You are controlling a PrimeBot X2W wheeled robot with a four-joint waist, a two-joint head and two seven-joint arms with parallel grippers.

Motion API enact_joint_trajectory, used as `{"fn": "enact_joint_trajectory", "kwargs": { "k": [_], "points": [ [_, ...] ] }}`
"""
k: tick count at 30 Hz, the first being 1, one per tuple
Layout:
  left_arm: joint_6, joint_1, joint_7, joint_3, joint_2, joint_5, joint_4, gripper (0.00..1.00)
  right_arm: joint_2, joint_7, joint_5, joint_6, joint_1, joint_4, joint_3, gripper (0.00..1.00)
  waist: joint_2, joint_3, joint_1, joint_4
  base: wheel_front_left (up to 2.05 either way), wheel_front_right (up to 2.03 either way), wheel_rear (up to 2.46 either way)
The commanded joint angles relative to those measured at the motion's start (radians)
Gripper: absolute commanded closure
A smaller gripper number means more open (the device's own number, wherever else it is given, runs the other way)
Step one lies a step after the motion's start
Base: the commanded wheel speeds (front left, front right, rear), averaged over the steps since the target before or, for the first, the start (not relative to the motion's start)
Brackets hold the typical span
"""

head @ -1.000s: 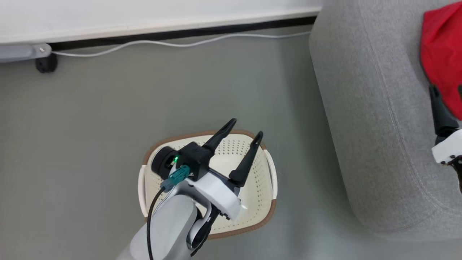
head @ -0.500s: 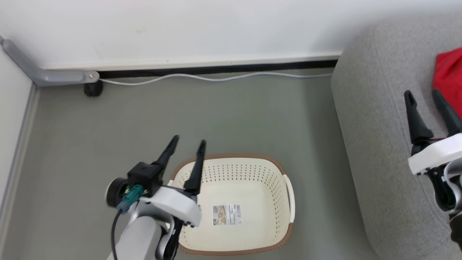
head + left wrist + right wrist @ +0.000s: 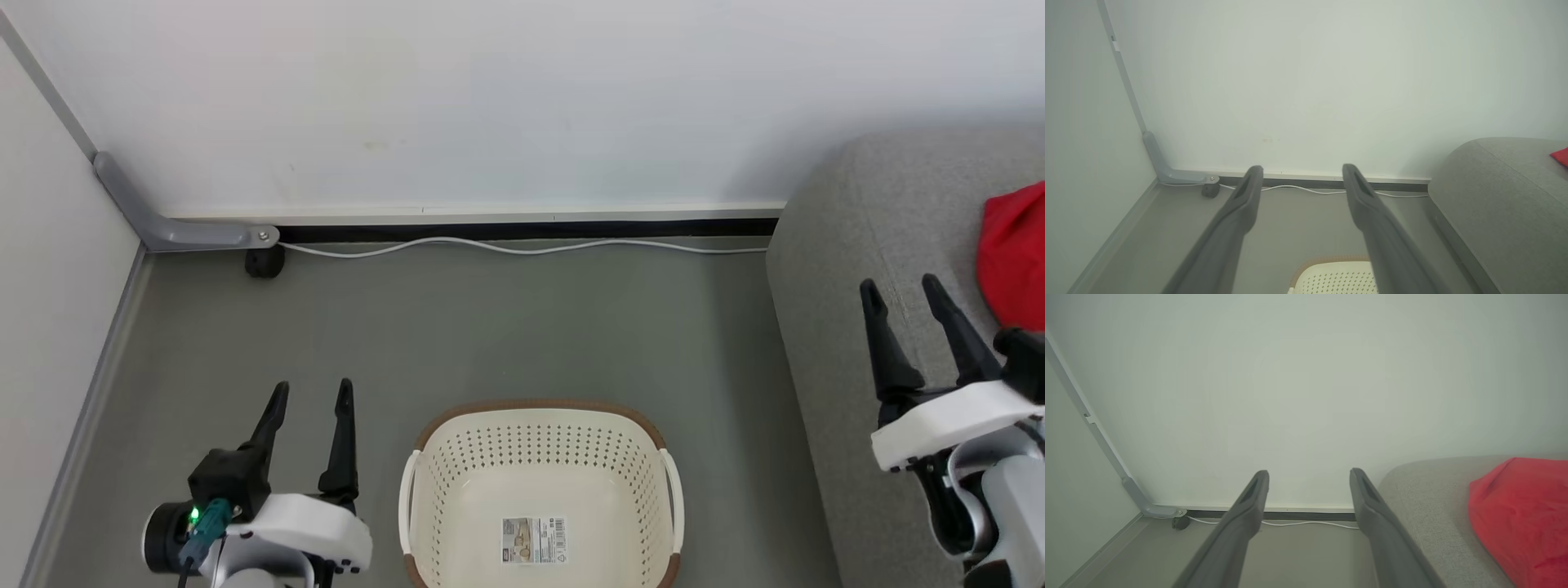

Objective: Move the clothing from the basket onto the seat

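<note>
Grey floor, cream perforated basket, red clothing

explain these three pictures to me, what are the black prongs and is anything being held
This is a two-armed robot. One picture comes from a camera on its head, looking down at the floor. The black prongs are its hands: the left gripper and the right gripper, each with two long fingers, both open and holding nothing. The other two come from a camera on each wrist, looking along that arm's own fingers toward the wall. On the floor stands a cream basket with a paper label inside. At the right is a grey sofa with red clothing lying on it.
</note>
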Motion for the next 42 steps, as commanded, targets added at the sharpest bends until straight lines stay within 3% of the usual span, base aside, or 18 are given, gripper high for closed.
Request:
{"fn": "enact_joint_trajectory", "kwargs": {
  "k": [1,7,14,42],
  "points": [
    [0.008,-0.006,-0.006,0.041,0.008,0.009,-0.032,0.00,-0.004,-0.014,-0.012,0.003,0.013,-0.032,0.010,0.00,-0.0001,-0.008,0.0000,0.002,0.00,0.00,0.00],
    [0.017,0.064,-0.006,0.084,0.008,0.025,-0.073,0.00,0.037,-0.014,-0.064,0.003,0.094,-0.071,-0.012,0.00,-0.0001,-0.033,0.0000,0.002,0.00,0.00,0.00],
    [0.063,0.143,-0.006,0.049,0.008,0.004,-0.132,0.00,0.060,-0.014,-0.107,0.003,0.162,-0.082,-0.031,0.00,-0.0001,-0.062,0.0000,-0.001,0.00,0.00,0.00],
    [0.060,0.173,-0.006,0.023,0.008,0.007,-0.143,0.00,0.096,-0.014,-0.143,0.003,0.191,-0.088,-0.081,0.00,-0.0001,-0.068,0.0000,-0.021,0.00,0.00,0.00]
  ]
}}
